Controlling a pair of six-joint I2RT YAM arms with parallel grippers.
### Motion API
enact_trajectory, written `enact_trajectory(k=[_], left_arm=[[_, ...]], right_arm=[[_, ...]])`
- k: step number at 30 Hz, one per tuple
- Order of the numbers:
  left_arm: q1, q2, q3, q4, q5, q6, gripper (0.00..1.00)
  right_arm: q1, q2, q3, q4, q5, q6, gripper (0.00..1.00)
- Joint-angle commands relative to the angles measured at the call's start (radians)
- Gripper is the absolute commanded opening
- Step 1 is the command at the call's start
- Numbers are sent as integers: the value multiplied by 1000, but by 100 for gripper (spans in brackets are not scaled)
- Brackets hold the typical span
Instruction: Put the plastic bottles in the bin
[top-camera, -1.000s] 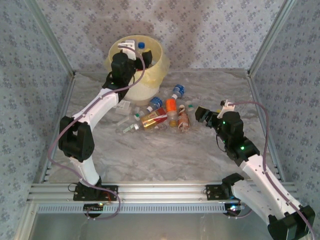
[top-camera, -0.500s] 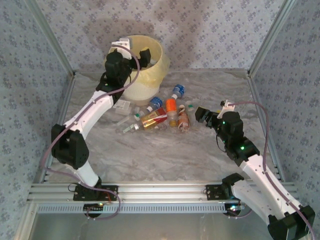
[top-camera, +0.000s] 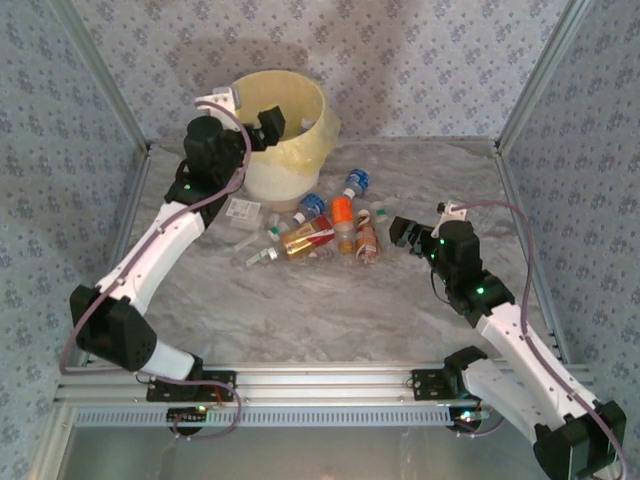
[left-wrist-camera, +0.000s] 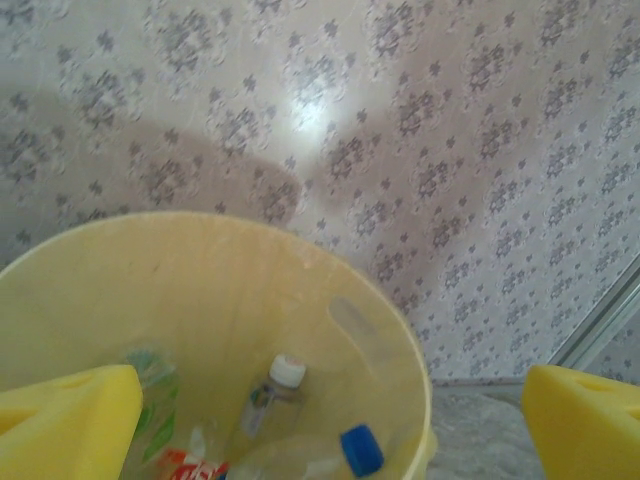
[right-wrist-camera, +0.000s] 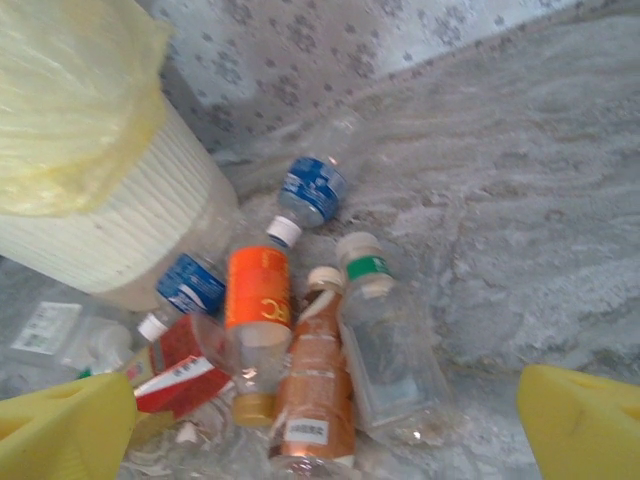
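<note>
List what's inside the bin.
Inside the bin: a white-capped bottle, a blue-capped bottle, a green-labelled one, a red-labelled one. A finger of the left pincer hides its lower left corner.

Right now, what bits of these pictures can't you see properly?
- Left wrist view: the bottles in the bin are cut off by the bottom edge and a yellow tool finger, so no full count.
- Top view: the left tool and the bin's near wall hide most of what lies inside.
- Right wrist view: the pile of bottles is blurred, labels unreadable; its left end sits behind a yellow finger.
</note>
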Motion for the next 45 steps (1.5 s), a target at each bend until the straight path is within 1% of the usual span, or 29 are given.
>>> enact_trajectory(k=[1, 3, 6, 8, 11, 13, 15, 17, 20, 23, 28, 31, 38, 45], left_arm=[[13, -103, -72, -38, 10, -48, 98], [14, -159, -130, -54, -3, -30, 98], [15, -231, -234, -73, -28, -27, 98], [15, -270, -297, -92, -32, -35, 98], [15, -312, -356, -142, -61, -34, 98], [15, -340, -392, -150, -81, -25, 98], [15, -369, -433, -141, -92, -19, 98], [15, -400, -471, -124, -94, -5, 98], [18, -418, -482, -148, -124, 5, 98], [24, -422, -483, -163, -133, 10, 98], [29, -416, -491, -151, -134, 4, 98], [31, -410, -491, -152, -134, 0, 98], [34, -407, -497, -155, -134, -3, 98], [35, -386, -478, -186, -121, -5, 98]], right_arm=[[-21, 60, 15, -102, 47, -30, 100], [-41, 121, 45, -168, 29, -41, 100], [-64, 229, 98, -242, -31, -84, 100], [-70, 304, 137, -282, -40, -108, 100], [-78, 407, 189, -302, -110, -161, 100], [-76, 477, 226, -307, -87, -176, 100], [-73, 532, 250, -295, -96, -192, 100], [-67, 585, 268, -280, -99, -204, 97], [-58, 651, 298, -269, -114, -229, 95], [-49, 711, 334, -267, -131, -251, 88], [-43, 803, 393, -285, -83, -239, 79], [-44, 839, 409, -289, -56, -222, 78], [-42, 929, 452, -291, -54, -213, 76], [-33, 997, 462, -267, 34, -156, 67]])
